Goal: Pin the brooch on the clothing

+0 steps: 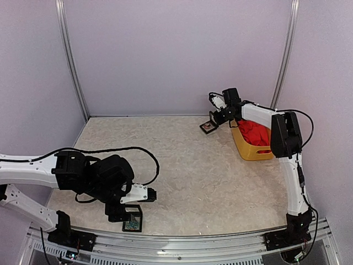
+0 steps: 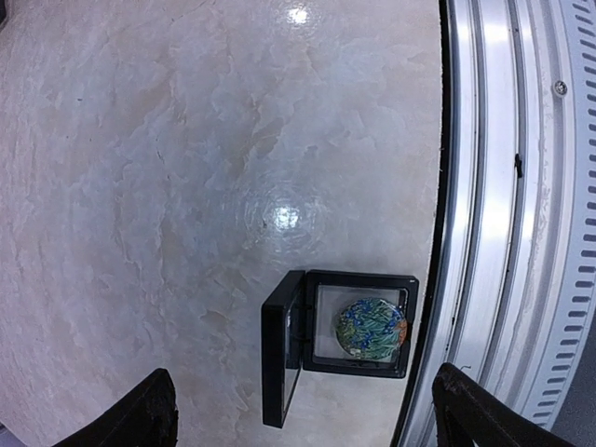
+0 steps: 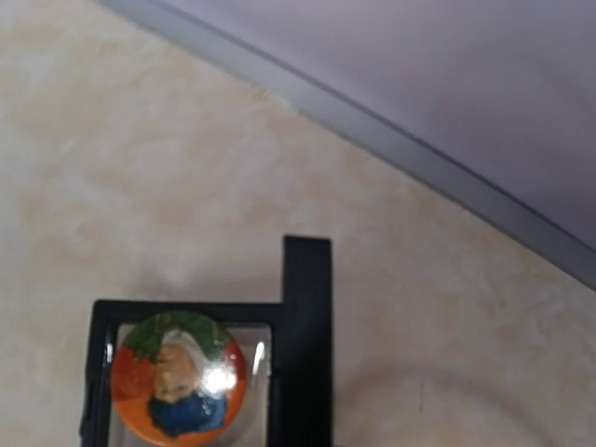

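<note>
Top view: the task seems at its first step, fetching a brooch, with the left claw (image 1: 122,212) hanging over an open black case (image 1: 132,222), and the right claw (image 1: 219,117) just beside a second case (image 1: 208,128), the red clothing (image 1: 255,132) bundled in a yellow basket (image 1: 248,152) near that claw's right. Left wrist view: the fingers (image 2: 140,414) stand wide apart, the blue brooch (image 2: 371,326) below and between them, nearer the right one, so the next move likely calls for a careful descent onto its rim. Right wrist view: the orange brooch (image 3: 179,374) lies right under the claw, whose fingers, unseen here, are closed on the case's raised lid
</note>
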`<state>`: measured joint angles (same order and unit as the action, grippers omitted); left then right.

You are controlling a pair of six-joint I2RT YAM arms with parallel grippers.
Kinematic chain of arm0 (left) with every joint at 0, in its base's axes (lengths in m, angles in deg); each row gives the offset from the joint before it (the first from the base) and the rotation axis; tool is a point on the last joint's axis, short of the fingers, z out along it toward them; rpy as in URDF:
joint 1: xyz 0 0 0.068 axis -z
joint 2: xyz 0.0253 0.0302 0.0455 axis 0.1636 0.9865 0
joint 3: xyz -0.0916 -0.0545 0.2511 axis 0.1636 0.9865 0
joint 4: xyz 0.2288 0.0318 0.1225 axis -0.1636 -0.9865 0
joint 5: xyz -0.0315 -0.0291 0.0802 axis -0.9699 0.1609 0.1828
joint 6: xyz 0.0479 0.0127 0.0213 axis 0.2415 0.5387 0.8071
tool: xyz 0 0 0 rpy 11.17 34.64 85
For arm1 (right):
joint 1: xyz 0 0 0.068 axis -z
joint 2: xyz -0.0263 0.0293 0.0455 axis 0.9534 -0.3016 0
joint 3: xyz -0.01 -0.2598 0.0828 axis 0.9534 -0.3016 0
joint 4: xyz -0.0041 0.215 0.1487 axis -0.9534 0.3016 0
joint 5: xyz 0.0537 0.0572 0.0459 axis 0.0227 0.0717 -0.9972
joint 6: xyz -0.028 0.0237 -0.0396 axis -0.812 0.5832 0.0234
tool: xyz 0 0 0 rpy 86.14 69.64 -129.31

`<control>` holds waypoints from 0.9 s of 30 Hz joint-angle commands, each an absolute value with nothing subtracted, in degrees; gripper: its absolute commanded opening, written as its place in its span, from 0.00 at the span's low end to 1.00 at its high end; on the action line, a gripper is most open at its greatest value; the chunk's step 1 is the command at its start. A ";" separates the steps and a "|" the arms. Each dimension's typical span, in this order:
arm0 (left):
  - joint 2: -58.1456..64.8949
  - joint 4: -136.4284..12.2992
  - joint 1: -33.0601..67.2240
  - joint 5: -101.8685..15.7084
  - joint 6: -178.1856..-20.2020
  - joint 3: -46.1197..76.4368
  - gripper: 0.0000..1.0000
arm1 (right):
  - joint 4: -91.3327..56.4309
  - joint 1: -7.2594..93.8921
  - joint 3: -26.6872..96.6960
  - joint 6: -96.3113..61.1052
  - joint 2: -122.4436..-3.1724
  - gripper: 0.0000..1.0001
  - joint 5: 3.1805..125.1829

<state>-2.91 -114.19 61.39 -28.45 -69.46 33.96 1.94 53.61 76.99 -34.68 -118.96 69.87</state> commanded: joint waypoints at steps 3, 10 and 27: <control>-3.27 -115.84 60.45 -28.69 -68.49 34.86 0.90 | 3.73 53.64 80.97 -29.19 -122.75 0.02 68.56; -3.26 -116.62 58.60 -29.66 -67.06 35.13 0.90 | 4.47 53.64 80.61 -30.11 -123.70 0.01 65.30; -3.24 -116.40 54.81 -31.04 -64.33 37.82 0.89 | 4.23 53.55 78.07 -37.90 -121.64 0.28 57.69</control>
